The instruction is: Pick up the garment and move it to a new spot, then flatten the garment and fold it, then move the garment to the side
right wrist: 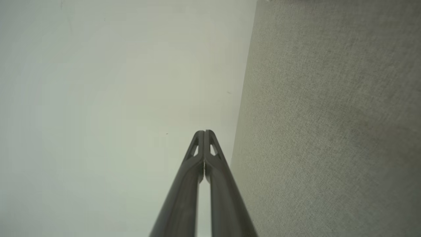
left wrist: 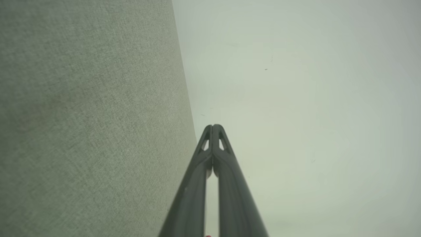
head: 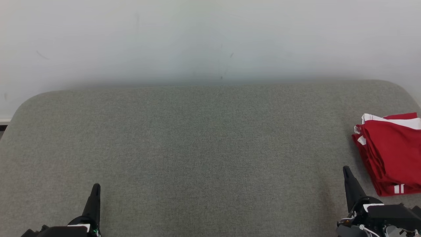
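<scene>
Folded garment (head: 393, 151) at right edge of grey surface (head: 197, 148); middle open.

I see a grey-green, fabric-covered worktop with rounded far corners (head: 197, 148) spreading across most of my head view, its weave fine and even. Behind it rises a pale off-white wall (head: 210, 33); I cannot tell whether the two touch. The wall carries a few small dark scuff marks (head: 221, 77) near its middle. In both wrist views the same cloth and wall lie side by side.
</scene>
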Controlling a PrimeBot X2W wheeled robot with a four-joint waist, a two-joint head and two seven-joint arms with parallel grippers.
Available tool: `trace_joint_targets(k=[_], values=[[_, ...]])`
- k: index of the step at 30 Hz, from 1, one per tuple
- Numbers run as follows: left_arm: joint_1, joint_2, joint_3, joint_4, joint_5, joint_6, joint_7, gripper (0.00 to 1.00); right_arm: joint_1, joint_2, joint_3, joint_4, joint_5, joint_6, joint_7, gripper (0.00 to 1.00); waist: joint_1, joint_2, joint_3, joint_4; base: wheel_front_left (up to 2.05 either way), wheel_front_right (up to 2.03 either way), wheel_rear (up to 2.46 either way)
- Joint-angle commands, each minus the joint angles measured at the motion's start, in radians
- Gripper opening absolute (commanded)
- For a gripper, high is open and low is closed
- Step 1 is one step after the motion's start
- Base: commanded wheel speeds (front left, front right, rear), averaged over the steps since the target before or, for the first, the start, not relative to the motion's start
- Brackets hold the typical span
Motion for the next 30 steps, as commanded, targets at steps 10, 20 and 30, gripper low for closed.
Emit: trace_joint_targets(k=[10, 20, 30], values=[[-0.026, 0.004, 0.006, 0.005, -0.056, -0.003, 0.017, 0.0, -0.013, 0.004, -0.008, -0.002, 0.055, -0.002, 0.015, 0.0, 0.0, 0.0, 0.002, -0.001, 0.0, 0.0, 0.0], [-0.026, 0.004, 0.006, 0.005, -0.056, -0.003, 0.017, 0.0, -0.013, 0.004, -0.007, -0.002, 0.055, -0.002, 0.014, 0.0, 0.0, 0.0, 0.002, -0.001, 0.0, 0.0, 0.0], [-0.026, 0.004, 0.006, 0.005, -0.056, -0.003, 0.017, 0.0, -0.012, 0.004, -0.007, -0.002, 0.055, -0.002, 0.014, 0.0, 0.0, 0.0, 0.002, -0.001, 0.0, 0.0, 0.0]])
